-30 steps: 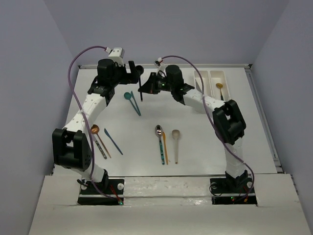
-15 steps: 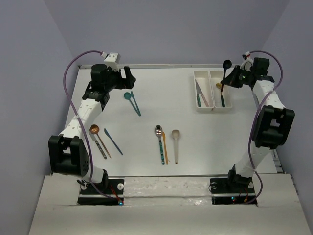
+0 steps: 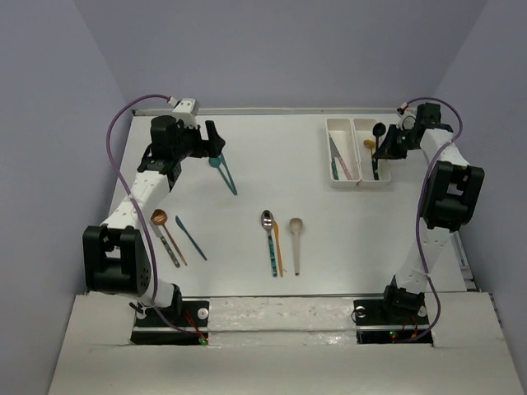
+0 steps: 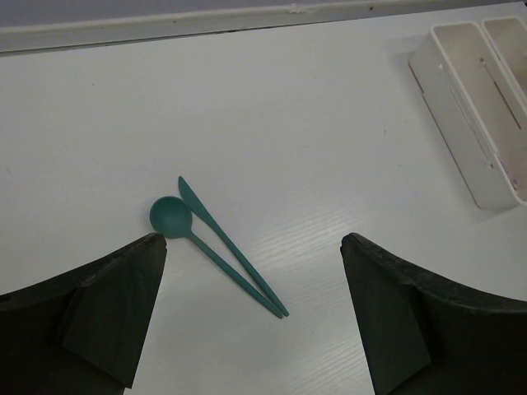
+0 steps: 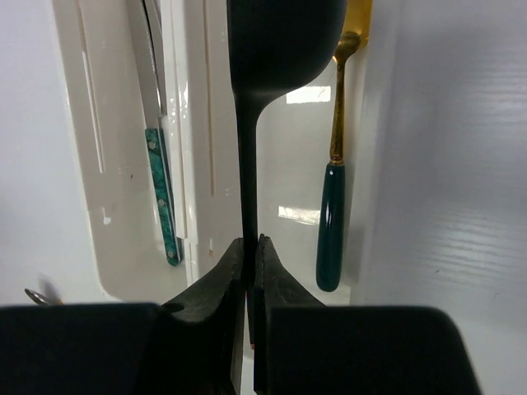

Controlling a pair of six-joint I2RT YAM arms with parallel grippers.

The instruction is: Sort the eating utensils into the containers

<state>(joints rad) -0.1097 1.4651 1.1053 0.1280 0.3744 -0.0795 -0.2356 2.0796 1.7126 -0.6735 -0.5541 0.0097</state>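
Right gripper point(image 5: 249, 247) pinches slim black plastic spoon point(image 5: 247, 164) over white plastic tray point(image 5: 288, 164), apparently the spoon compartment. Left gripper point(image 4: 253, 239) spread above teal plastic spoon point(image 4: 170, 216), likely next.

Probably a robot lab: white enclosed table point(image 3: 370, 239).

White table point(image 3: 280, 164), twin trays point(image 3: 359, 183) far-right, teal spoon point(image 4: 171, 216) beside teal knife point(image 4: 202, 210), utensils point(image 3: 296, 243) nearer

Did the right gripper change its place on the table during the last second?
Yes. The right gripper, shut on the black spoon, moved rightward: from far left of the white trays to over them.
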